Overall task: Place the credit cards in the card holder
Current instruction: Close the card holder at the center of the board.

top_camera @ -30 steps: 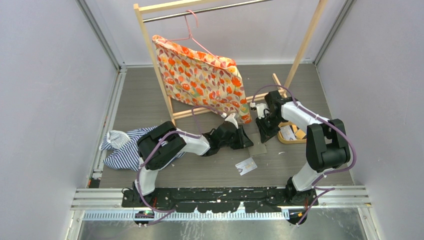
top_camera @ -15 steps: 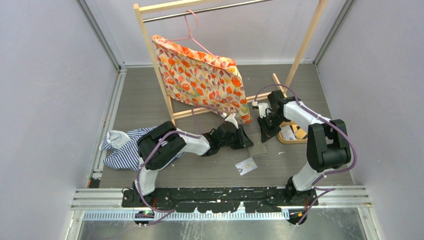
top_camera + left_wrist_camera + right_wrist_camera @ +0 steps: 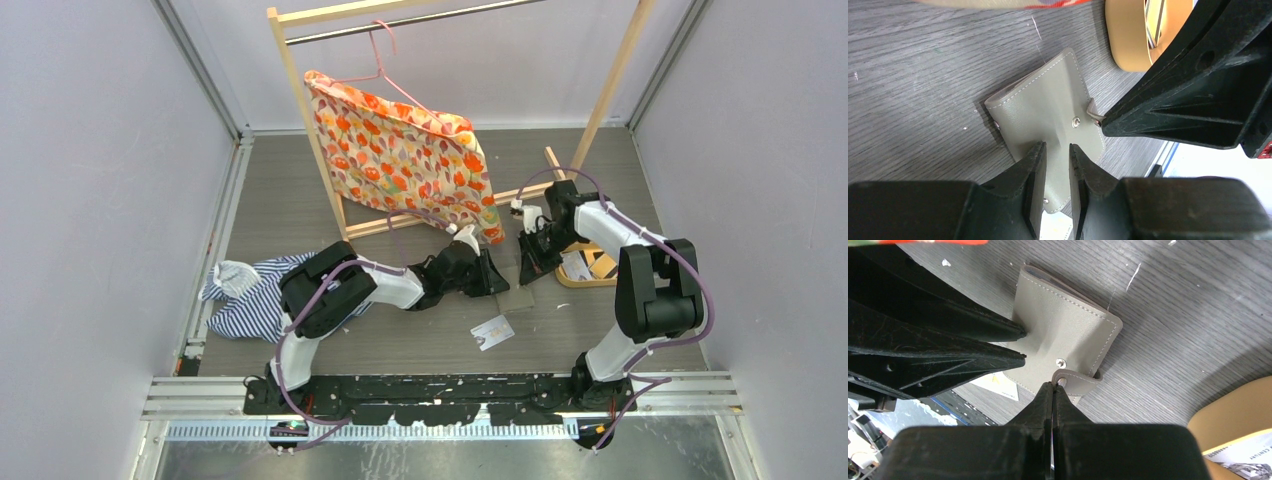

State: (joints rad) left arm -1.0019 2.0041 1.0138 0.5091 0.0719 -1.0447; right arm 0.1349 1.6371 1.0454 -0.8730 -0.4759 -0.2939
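Note:
The grey-brown card holder (image 3: 1048, 100) lies folded on the table, snap side up. My left gripper (image 3: 1057, 147) rests its fingertips on it, jaws narrowly apart with flat leather between them. From the other side my right gripper (image 3: 1054, 386) is shut on the tip of the snap tab (image 3: 1075, 380), which curls up off the card holder (image 3: 1063, 330). One white credit card (image 3: 492, 332) lies loose in front of the card holder (image 3: 520, 297). More credit cards (image 3: 575, 265) rest in the oval wooden tray (image 3: 585, 281).
A wooden clothes rack (image 3: 310, 140) with a floral garment (image 3: 400, 150) on a pink hanger stands right behind both grippers. Striped clothing (image 3: 245, 295) lies beside the left arm. The tray (image 3: 1128, 45) sits close on the right.
My right gripper has closed onto the snap tab and its arm has shifted slightly to the right. The left gripper has kept its place.

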